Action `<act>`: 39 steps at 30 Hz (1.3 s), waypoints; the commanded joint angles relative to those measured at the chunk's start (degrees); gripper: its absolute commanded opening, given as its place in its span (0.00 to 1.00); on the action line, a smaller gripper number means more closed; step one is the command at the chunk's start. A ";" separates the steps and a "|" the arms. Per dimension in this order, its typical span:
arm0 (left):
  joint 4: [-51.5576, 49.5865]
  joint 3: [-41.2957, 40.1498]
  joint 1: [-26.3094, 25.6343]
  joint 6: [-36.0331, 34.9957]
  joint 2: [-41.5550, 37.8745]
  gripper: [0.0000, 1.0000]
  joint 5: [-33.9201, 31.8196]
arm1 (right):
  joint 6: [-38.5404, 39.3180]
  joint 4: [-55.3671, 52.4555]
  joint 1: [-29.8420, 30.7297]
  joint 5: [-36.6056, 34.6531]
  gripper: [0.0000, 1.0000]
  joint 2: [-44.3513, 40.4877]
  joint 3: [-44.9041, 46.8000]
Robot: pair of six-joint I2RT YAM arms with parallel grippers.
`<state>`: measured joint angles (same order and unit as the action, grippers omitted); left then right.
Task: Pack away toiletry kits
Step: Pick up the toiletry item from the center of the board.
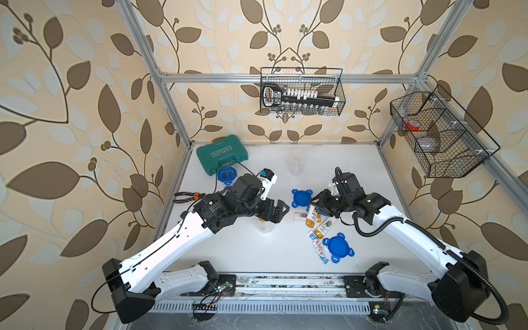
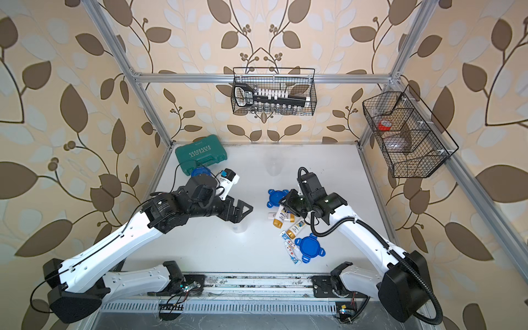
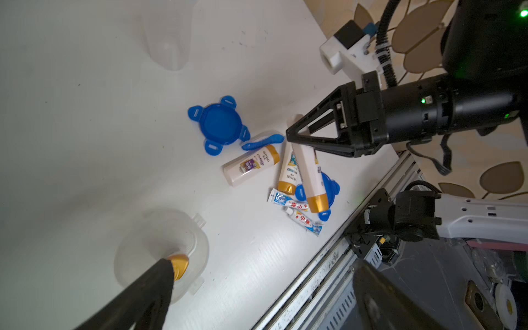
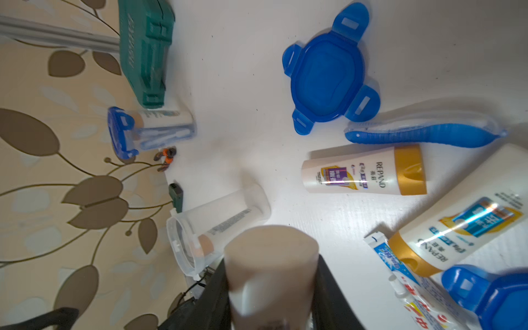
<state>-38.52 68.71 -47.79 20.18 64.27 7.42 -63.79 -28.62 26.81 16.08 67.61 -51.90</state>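
Table (image 1: 257, 257): green tool case (image 1: 222, 154) at 10-11 o'clk, w/ lidded jar (image 1: 227, 175) just beside it. L gripper (image 1: 285, 213) near centre, jaws spread wide, above open jar (image 1: 265, 227), which has a gold-capped bottle (image 3: 180, 264) inside. R gripper (image 1: 314, 204) at 3 o'clk clamps a white bottle (image 3: 307, 171), held clear of the table. 3rd jar (image 1: 297, 168) at 12 o'clk. Blue lid (image 1: 301, 198) at 2 o'clk, 2nd lid (image 1: 338, 247) at 4-5 o'clk. Btwn them lie loose bottles (image 4: 357, 171), toothbrush (image 4: 423, 134) and toothpaste tubes (image 1: 318, 245).

A blue-lidded jar (image 1: 227, 175) stands just beside the green tool case (image 1: 222, 154). Well apart from the case, gold-capped bottles (image 1: 310, 220), toothpaste tubes (image 1: 319, 248) and two loose blue lids (image 1: 338, 246) lie clustered.
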 commanded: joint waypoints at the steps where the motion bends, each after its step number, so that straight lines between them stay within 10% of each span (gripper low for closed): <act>1: 6.57 3.23 -2.64 -2.24 3.71 0.99 -3.60 | -13.41 6.41 -0.65 1.70 0.09 -1.82 1.00; 20: 11.75 11.39 -8.02 -4.06 22.12 0.65 -8.18 | -26.24 12.91 -0.53 0.27 0.07 -6.29 3.94; 39: 12.07 8.54 -9.06 -2.75 22.91 0.72 -8.01 | -35.25 20.29 -0.61 -0.43 0.07 -11.58 12.60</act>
<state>-27.55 78.06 -55.94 17.23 88.25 -0.47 -93.93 -11.18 26.28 16.86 57.47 -40.16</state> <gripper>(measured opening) 0.707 0.364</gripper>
